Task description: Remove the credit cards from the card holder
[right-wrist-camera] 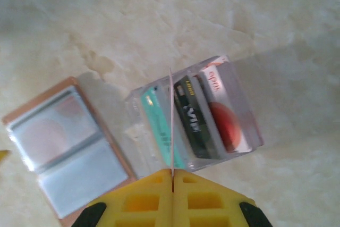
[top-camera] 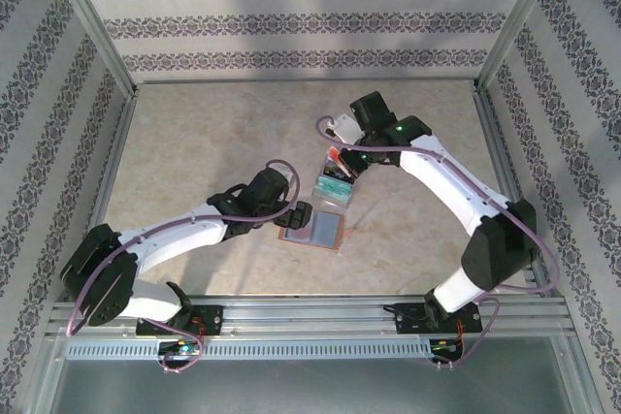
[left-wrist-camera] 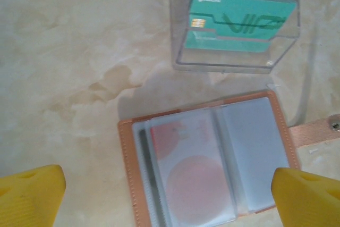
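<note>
1. The marbled table (top-camera: 194, 152) carries everything. The top view takes in both arms reaching toward its middle.
2. The card holder (left-wrist-camera: 126, 174) lies open and flat near the table's middle, just beside the clear tray (left-wrist-camera: 178, 35). The left wrist view looks straight down on it and shows a pale card with red circles (left-wrist-camera: 194, 184) behind its clear sleeve.
3. The left gripper (left-wrist-camera: 169, 198) is released, its yellow fingers (left-wrist-camera: 32, 195) spread wide to either side of the holder and grasping nothing.
4. The right gripper (right-wrist-camera: 172, 176) is clenched on a thin card (right-wrist-camera: 171, 110), seen edge-on above the tray; from the top view it reads as a red sliver.
5. In the tray stand a teal card (left-wrist-camera: 239, 19) and a dark card (right-wrist-camera: 191, 118); the right wrist view adds a white-and-red card (right-wrist-camera: 223, 110).
</note>
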Tool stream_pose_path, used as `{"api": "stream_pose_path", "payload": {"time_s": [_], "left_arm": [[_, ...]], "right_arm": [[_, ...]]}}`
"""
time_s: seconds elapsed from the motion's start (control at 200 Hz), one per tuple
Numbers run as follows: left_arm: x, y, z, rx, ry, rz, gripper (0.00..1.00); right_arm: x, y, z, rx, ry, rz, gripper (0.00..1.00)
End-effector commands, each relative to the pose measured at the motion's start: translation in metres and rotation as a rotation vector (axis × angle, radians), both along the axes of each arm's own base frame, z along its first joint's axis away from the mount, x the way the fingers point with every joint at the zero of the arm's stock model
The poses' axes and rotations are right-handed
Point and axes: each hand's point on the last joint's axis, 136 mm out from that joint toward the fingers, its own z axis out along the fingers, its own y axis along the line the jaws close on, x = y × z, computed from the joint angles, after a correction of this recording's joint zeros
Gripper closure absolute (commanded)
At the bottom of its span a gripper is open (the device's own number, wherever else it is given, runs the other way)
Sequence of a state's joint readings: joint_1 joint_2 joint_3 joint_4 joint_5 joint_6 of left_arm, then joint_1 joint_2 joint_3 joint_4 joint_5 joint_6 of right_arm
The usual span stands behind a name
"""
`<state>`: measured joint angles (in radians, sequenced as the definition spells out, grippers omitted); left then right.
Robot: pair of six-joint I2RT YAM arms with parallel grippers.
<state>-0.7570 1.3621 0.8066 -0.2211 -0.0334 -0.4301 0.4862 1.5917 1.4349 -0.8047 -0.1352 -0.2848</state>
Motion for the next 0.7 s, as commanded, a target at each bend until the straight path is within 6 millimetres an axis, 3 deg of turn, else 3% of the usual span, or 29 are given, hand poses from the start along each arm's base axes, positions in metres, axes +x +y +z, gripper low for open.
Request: {"api": "stream_pose_path", "payload": {"time_s": [0.0, 0.32, 0.695], "left_arm": [[0.010, 0.020, 0.010, -0.017, -0.055, 0.127, 0.01], [0.011, 0.045, 0.014, -0.044, -0.094, 0.245, 0.01], [0.010, 0.062, 0.014, -0.095, -0.093, 0.318, 0.01]], "right_arm": [[0.010, -0.016, -0.004, -0.134, -0.025, 0.067, 1.00], [0.038, -0.012, -0.020, -0.207, -0.028, 0.150, 1.00], [0.053, -0.009, -0.044, -0.225, 0.036, 0.194, 1.00]]}}
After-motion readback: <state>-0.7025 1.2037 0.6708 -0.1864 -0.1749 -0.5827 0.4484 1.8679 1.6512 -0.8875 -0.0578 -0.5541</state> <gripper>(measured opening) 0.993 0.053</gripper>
